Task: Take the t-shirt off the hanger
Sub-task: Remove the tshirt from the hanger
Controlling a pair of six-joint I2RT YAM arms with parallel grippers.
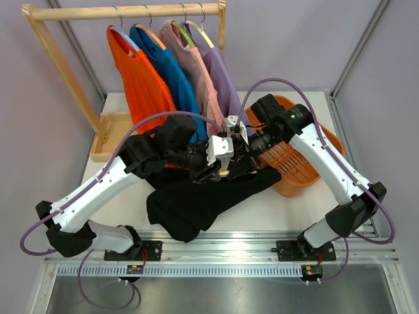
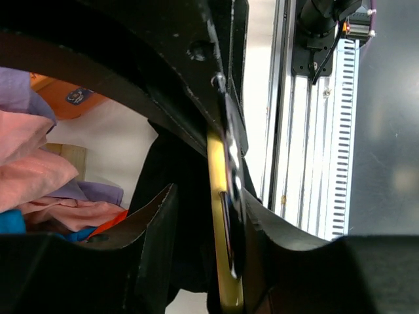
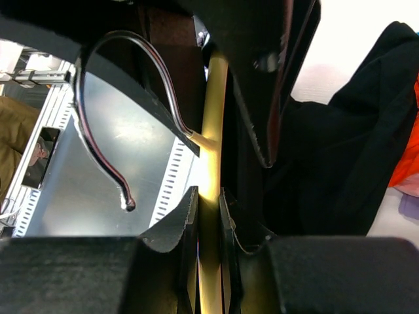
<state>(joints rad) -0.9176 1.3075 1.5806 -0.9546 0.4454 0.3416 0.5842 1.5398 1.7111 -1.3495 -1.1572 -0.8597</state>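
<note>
White table (image 1: 262, 210) under black t-shirt (image 1: 196, 204), orange basket (image 1: 292, 188), wooden rack (image 1: 110, 134).

My left hand (image 1: 204, 171) and right hand (image 1: 237, 157) crowd together above the worktop (image 1: 275, 212), the hanger (image 3: 213, 163) between them. Just beyond them, hanging shirts (image 1: 170, 72) on a wooden rack (image 1: 124, 11) block the way. An orange basket (image 1: 330, 140) sits close right of my right hand. A black t-shirt (image 1: 190, 206) hangs from the hanger; bare worktop shows behind my right hand.

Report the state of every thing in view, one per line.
Right gripper, shut on hanger.
Left gripper, around hanger and black t-shirt; grip unclear.
Hanger, off the rail, hook free.
Black t-shirt, hanging from the hanger.
Coloured shirts, hanging on rail.
</note>
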